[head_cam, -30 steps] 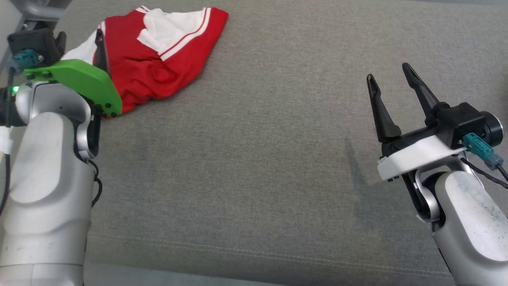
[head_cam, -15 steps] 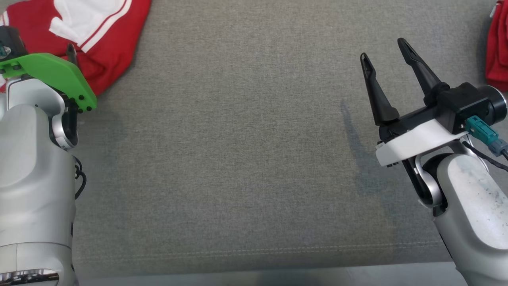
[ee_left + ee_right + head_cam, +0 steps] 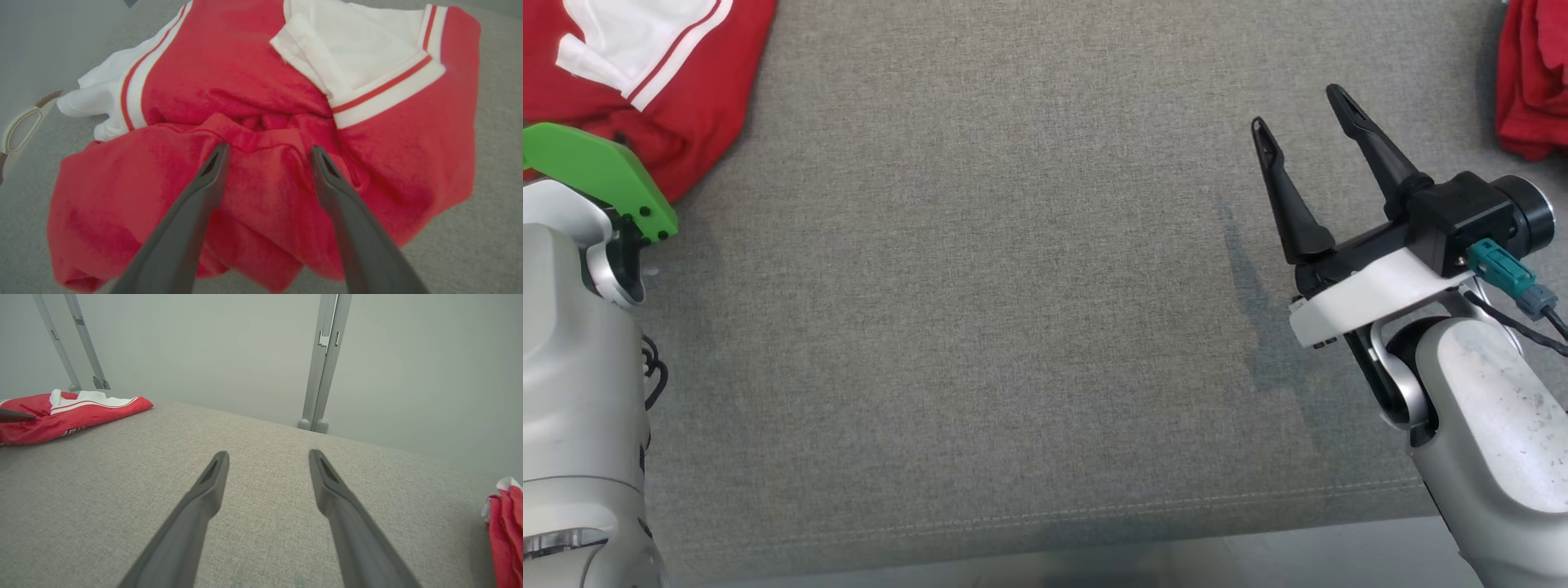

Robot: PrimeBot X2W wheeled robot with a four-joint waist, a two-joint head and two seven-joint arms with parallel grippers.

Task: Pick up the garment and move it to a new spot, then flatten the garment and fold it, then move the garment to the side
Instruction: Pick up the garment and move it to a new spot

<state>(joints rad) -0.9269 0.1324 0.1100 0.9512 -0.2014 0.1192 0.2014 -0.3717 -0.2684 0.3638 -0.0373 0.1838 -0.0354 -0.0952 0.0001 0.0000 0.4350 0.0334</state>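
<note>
Beyond right end effector [image 3: 1294,106], wide: red cloth [image 3: 1531,82]; left end effector [image 3: 267,153] wide over garment [image 3: 245,90].

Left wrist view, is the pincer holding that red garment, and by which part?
Nothing is held. The left pincer stands open over a crumpled fold of the red garment, not closed on it; the right pincer is open above the grey surface.
</note>
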